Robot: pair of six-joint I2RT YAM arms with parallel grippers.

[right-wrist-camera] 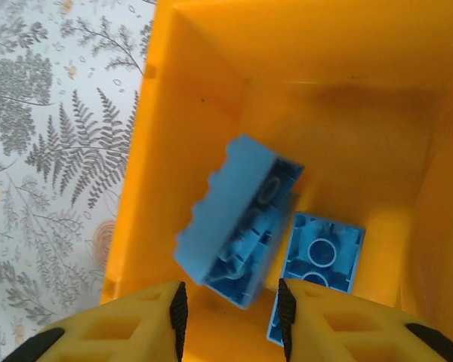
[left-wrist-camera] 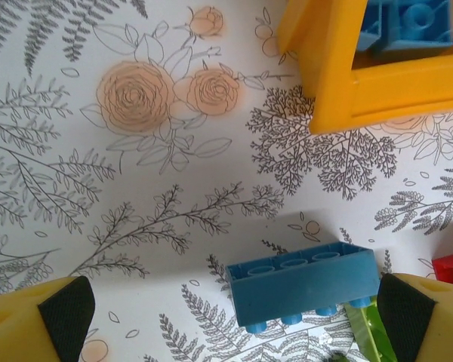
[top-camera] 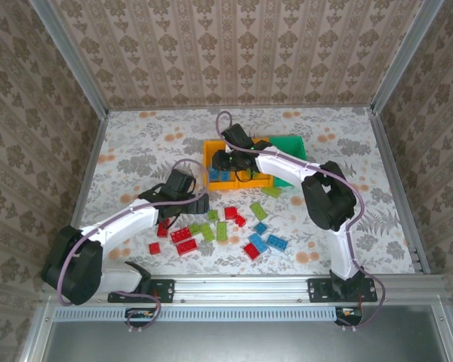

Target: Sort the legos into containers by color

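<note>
Bare worktop fills the table's upper left and right edge. Scattered legos crowd lower centre; containers and the right arm bar upper centre, seemingly tight against each other.

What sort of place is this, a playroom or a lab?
Probably a robot test cell: two robot arms bolted to an aluminium rail, a tabletop boxed in by wallpapered panels, and lego bricks with bins laid out for sorting.

White-and-black arms, lilac cables, yellow fingers

Blue brick between spread fingers of the left claw, orange bin corner beyond
</note>
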